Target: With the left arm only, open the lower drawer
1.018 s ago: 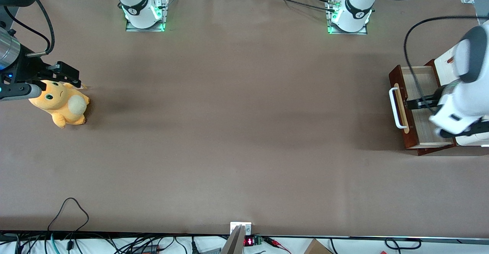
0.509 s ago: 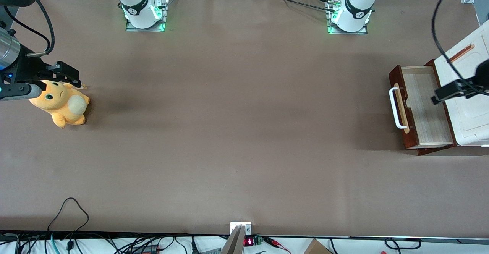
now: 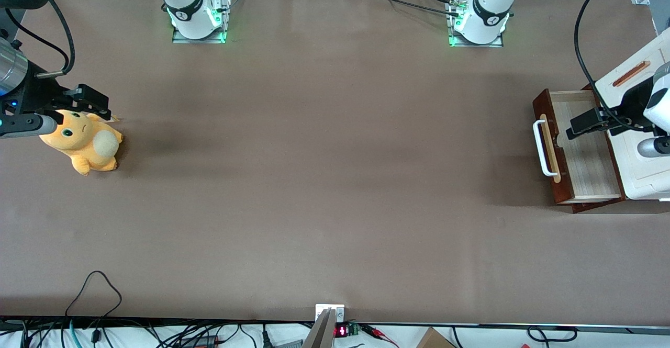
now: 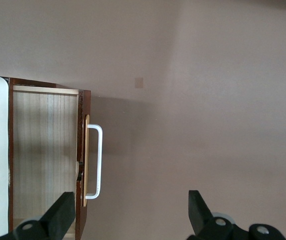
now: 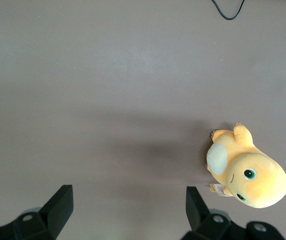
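Observation:
The lower drawer (image 3: 582, 159) stands pulled out of the cabinet at the working arm's end of the table, its pale wood tray (image 4: 43, 150) bare. Its dark red-brown front (image 3: 544, 128) carries a pale strip and a white loop handle (image 3: 540, 148), which also shows in the wrist view as the handle (image 4: 97, 160). The left arm's gripper (image 3: 585, 123) hangs above the tray, near the drawer front. Its fingers (image 4: 63, 214) are spread wide, and the gripper (image 4: 130, 212) is open and holds nothing. It touches neither handle nor drawer.
The white cabinet top (image 3: 636, 159) with an orange-brown slot lies under the arm's wrist. A black cable (image 3: 578, 49) loops up from the arm. An orange plush toy (image 3: 84, 141) sits at the parked arm's end. Two arm bases (image 3: 479, 21) stand along the table edge farthest from the camera.
The arm rose off the open drawer and drew back over the cabinet, then the gripper came forward again over the tray. The drawer has not moved.

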Controlling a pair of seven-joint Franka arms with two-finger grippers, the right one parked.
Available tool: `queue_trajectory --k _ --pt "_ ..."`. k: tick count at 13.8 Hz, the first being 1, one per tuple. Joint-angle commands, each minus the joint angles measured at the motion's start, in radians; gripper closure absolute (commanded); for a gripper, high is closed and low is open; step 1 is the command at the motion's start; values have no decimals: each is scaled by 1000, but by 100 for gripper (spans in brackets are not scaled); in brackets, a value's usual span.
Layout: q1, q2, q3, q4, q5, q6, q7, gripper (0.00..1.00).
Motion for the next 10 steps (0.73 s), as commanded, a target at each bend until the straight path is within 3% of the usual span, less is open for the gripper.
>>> queue_trajectory --k 1,3,7,10 --pt "24 -101 -20 -148 12 75 33 0" --pt "21 -156 -21 -260 12 178 34 0" --pt "17 -127 -21 -137 58 -22 97 0" --pt "20 -111 -18 -112 54 -25 88 0"
